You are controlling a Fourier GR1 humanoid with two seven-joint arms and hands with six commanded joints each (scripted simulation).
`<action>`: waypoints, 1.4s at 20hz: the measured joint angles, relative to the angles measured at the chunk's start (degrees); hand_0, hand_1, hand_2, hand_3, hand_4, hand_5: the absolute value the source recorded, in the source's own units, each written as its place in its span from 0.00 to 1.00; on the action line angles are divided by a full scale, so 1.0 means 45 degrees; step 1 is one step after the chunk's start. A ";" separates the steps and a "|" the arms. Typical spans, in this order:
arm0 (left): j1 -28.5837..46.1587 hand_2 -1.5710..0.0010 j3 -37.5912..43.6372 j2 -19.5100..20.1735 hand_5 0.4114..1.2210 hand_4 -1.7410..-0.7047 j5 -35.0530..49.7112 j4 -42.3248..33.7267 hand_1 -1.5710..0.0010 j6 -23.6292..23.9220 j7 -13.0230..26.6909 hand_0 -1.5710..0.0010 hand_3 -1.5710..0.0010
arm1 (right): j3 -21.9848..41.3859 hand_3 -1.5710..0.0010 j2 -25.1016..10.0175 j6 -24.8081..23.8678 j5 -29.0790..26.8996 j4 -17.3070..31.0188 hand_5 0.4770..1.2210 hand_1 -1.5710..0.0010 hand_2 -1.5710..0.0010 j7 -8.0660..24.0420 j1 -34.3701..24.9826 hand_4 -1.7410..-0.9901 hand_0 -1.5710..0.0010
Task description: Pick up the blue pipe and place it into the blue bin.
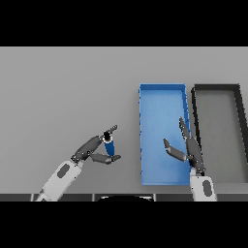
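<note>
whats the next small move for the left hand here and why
Probably close the left hand around the blue pipe. The left hand already has its fingers and thumb open around the pipe, left of the bin, while the right hand hovers open over the bin's right edge.

My left hand [97,147] is open with fingers and thumb spread; my right hand [186,147] hangs with fingers straight.

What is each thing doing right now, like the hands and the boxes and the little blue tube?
Blue pipe: upright, between the left hand's open fingers and thumb.
Left hand: open around the pipe.
Right hand: open, over the blue bin.
Blue bin: empty.
Black bin: empty.
</note>
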 measured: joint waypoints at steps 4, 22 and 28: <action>-0.0141 0.95 -0.0001 -0.0857 0.19 0.48 0.0578 0.0504 1.00 -0.0283 -0.0167 1.00 0.96 | 0.0082 1.00 0.0043 -0.0096 0.0155 -0.0136 0.25 1.00 1.00 -0.0093 0.0072 0.56 1.00; -0.0410 0.02 -0.0293 -0.2199 0.98 0.02 0.1134 -0.0711 0.02 -0.0037 -0.1053 0.03 0.08 | -0.0014 1.00 -0.0121 -0.0135 0.0364 0.0375 0.25 1.00 1.00 -0.0267 -0.0438 0.62 1.00; -0.0906 0.01 -0.0412 -0.2187 1.00 0.02 0.1538 -0.2019 0.01 -0.0278 -0.0016 0.01 0.08 | 0.0077 1.00 -0.0265 -0.0140 0.0645 0.0329 0.28 1.00 1.00 -0.0269 -0.0289 0.62 1.00</action>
